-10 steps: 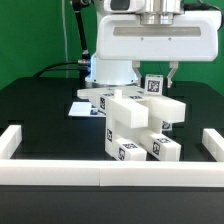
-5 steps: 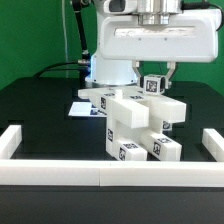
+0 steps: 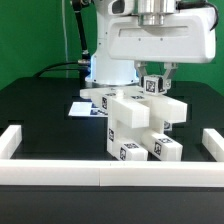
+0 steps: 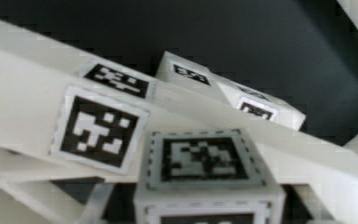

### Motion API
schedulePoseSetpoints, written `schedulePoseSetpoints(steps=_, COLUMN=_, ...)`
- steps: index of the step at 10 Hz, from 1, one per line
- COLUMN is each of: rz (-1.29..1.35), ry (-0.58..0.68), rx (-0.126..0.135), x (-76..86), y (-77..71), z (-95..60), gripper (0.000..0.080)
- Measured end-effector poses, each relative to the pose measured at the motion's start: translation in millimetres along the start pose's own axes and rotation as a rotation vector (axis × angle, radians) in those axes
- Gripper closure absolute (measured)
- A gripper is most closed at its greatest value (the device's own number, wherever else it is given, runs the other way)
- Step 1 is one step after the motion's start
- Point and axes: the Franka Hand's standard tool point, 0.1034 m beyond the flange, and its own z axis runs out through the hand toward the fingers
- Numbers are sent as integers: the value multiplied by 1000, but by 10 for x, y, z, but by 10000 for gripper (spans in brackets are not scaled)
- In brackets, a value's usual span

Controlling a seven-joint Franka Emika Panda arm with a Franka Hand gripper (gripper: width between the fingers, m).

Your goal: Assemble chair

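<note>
The chunky white plastic chair [image 3: 138,120], built of blocky parts stacked crosswise, each bearing black-and-white square tags, stands mid-table on the black tabletop [image 3: 40,110], behind the front white border rail [image 3: 100,175]; the two-finger gripper [image 3: 157,78] is clamped on its topmost tagged block.

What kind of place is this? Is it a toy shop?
Probably a robot lab, not a shop. A white robot arm hangs over a black table fenced by white rails, and the blocky white chair parts wear black-and-white square tags.
</note>
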Motion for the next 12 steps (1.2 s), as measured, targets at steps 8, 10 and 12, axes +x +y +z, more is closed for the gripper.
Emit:
schedulePoseSetpoints(steps=8, rz=418, ry=-9, rx=6, x=-34, y=-22, z=5, gripper=518)
schedulePoseSetpoints(steps=10, rz=476, ry=-12, rx=8, x=-42, y=-27, z=5, gripper=518)
schedulePoseSetpoints(steps=12, rz=461, ry=-12, rx=8, x=-42, y=-25, z=7, gripper=445)
